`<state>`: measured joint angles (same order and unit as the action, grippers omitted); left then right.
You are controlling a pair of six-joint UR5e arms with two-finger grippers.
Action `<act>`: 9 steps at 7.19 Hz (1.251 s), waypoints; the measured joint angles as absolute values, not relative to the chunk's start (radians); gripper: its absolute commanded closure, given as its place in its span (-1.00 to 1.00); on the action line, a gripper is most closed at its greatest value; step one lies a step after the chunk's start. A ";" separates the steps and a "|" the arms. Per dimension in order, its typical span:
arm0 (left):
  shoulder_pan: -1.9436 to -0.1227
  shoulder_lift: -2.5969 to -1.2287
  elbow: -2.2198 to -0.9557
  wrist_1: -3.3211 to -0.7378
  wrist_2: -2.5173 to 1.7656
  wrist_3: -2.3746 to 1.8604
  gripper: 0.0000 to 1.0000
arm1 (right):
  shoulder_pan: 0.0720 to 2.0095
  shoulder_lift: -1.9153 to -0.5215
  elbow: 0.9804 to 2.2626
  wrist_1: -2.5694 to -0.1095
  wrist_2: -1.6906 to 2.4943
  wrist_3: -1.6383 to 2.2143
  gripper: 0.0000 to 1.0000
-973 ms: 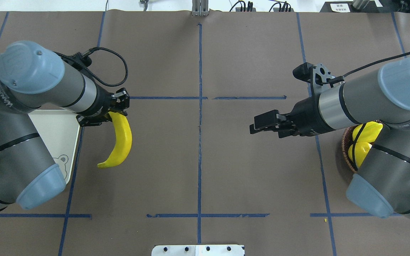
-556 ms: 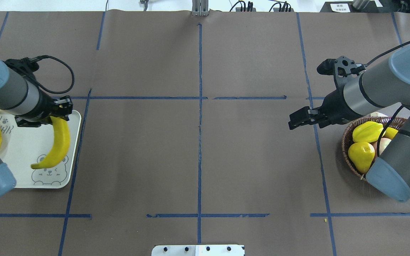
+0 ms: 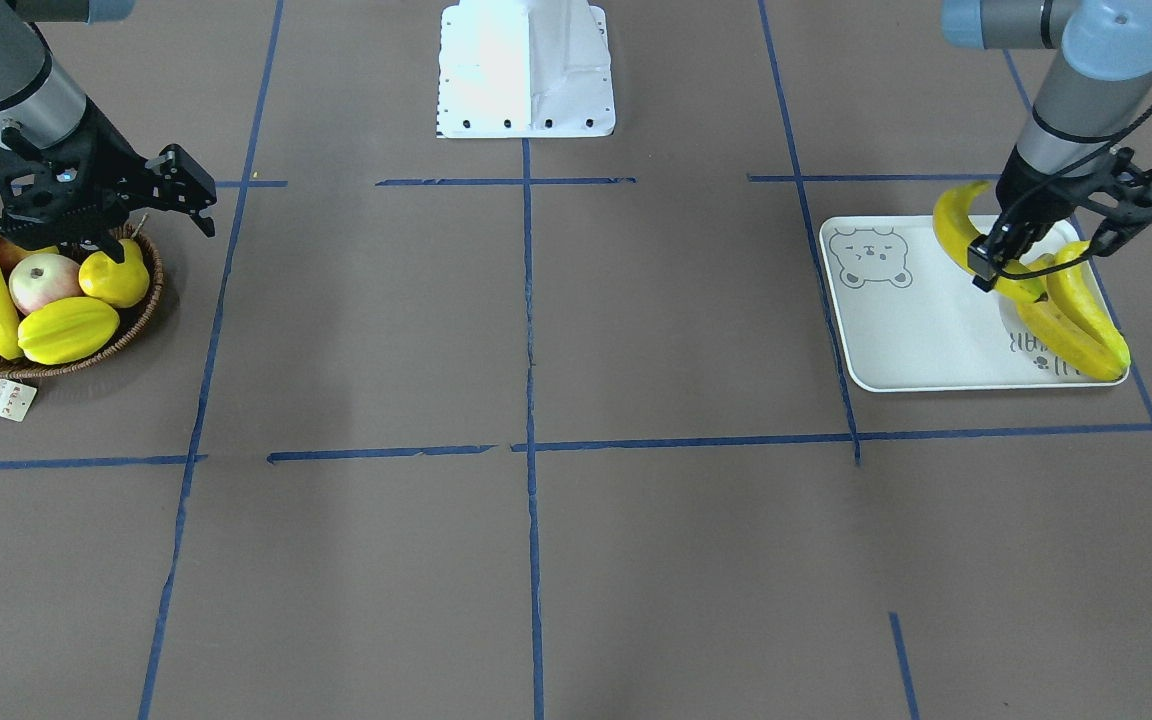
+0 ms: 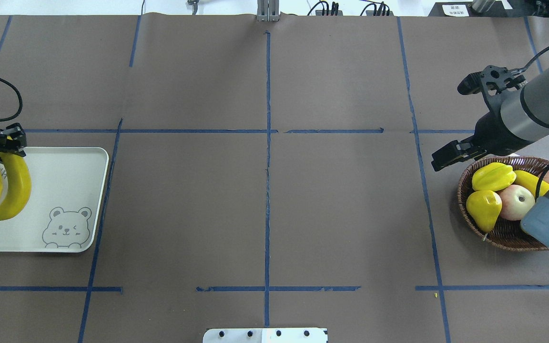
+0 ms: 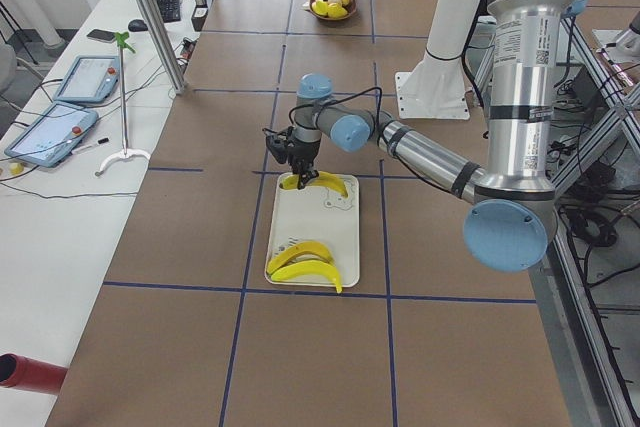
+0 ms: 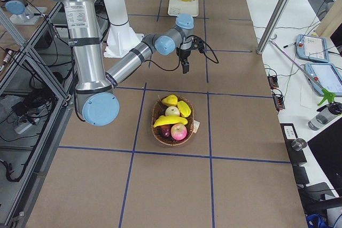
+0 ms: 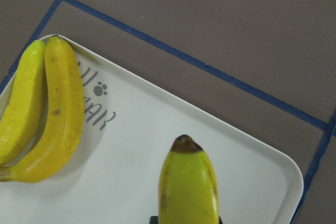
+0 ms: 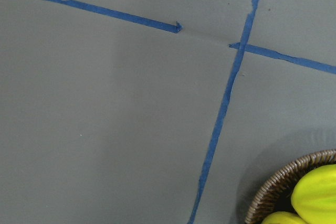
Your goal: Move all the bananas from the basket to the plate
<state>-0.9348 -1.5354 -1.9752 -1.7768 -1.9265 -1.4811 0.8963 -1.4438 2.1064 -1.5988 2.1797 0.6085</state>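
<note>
Left gripper (image 4: 5, 147) clamps a curved (glossy) banana (image 4: 18, 188).

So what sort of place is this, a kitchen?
Probably a robotics lab: two robot arms at a table gridded with blue tape, and control tablets on a side bench.

Glossy plastic bananas (image 4: 17, 188), woven wicker basket (image 4: 508, 237), smooth matt plate (image 4: 65, 181), matt paper-covered table (image 4: 341, 214)
</note>
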 measured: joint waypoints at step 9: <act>-1.068 -1.518 -1.622 -2.227 -2.118 -1.600 -1.00 | 0.924 -1.493 2.128 -1.604 2.180 0.541 -1.00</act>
